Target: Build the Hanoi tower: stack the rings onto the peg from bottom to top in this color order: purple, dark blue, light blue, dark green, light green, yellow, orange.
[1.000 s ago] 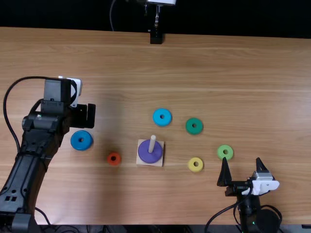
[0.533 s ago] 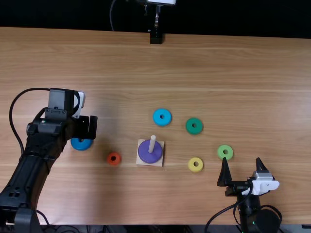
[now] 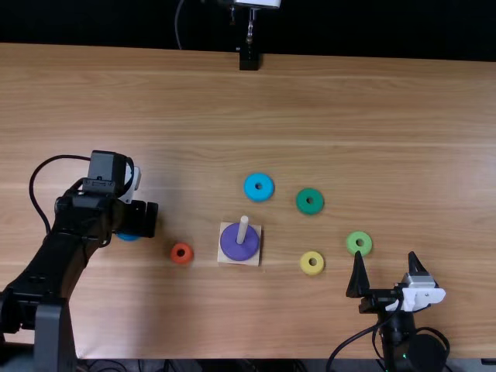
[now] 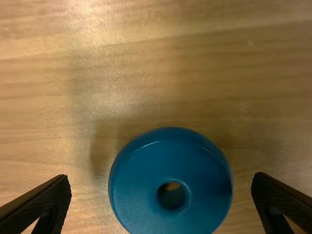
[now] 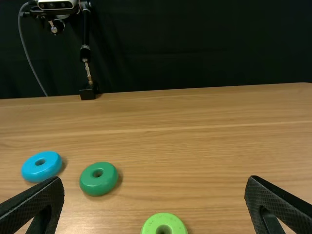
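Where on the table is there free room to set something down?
Bare wood lies between the table's far edge and the light blue ring, and right of the light green ring. It is tighter at the dark blue ring, under the left gripper, and around the peg.

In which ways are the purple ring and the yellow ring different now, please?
The purple ring is wider than the yellow ring. The purple ring has the peg through its middle, while the yellow ring lies on the table with its hole empty. Both are round.
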